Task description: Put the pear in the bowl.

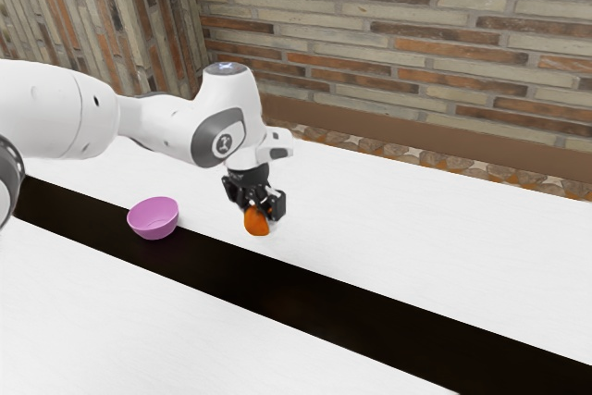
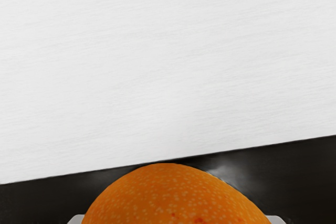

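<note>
One round emblem [image 1: 223, 143] marks the white arm [image 1: 153, 127], whose gripper [image 1: 259, 215] clasps the orange pear [image 1: 256, 223].

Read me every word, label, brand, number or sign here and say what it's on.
Round emblem on the grey joint cover of the white robot arm: too small to read.
Bluish mark on its top cap: too small to read.
No text on the round pink bowl or orange pear.

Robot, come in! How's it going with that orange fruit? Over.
Gripper shut on pear. Pear outside pink bowl. No obstruction seen between them.
</note>
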Controlling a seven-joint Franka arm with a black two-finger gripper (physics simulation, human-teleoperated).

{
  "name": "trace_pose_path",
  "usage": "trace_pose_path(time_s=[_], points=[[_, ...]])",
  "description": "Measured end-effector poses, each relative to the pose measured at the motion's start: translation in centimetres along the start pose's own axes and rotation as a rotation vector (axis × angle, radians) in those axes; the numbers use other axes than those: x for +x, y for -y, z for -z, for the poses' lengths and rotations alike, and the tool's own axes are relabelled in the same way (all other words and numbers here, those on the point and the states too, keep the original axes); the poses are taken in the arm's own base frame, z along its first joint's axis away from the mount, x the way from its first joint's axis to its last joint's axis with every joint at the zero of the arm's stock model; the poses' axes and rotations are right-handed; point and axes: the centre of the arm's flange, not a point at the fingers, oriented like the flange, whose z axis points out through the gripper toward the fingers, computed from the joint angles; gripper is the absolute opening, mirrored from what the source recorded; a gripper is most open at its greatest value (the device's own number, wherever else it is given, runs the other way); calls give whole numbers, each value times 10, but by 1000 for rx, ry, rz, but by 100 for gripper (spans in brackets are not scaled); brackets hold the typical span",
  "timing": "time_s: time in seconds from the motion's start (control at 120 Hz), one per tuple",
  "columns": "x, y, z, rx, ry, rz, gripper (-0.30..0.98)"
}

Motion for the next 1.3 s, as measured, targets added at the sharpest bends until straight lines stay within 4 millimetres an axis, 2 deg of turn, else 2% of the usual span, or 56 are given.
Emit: trace_pose_path(time_s=[0.308,0.45,0.525,0.675,0.833,0.983,1.033,1.117,1.217,1.267,1.3], points=[[-14,129,17,19,-20,201,34],[-35,193,24,18,-5,298,36],[-44,216,25,16,5,331,36],[-55,248,25,8,14,379,39],[-66,279,11,-9,32,424,40],[-59,298,-5,-22,37,439,41],[-57,297,-9,-28,39,434,42],[-46,290,-7,-34,26,412,50],[-43,287,-4,-37,20,399,57],[-39,281,5,-36,5,386,60],[-35,271,19,-33,-14,367,61]])
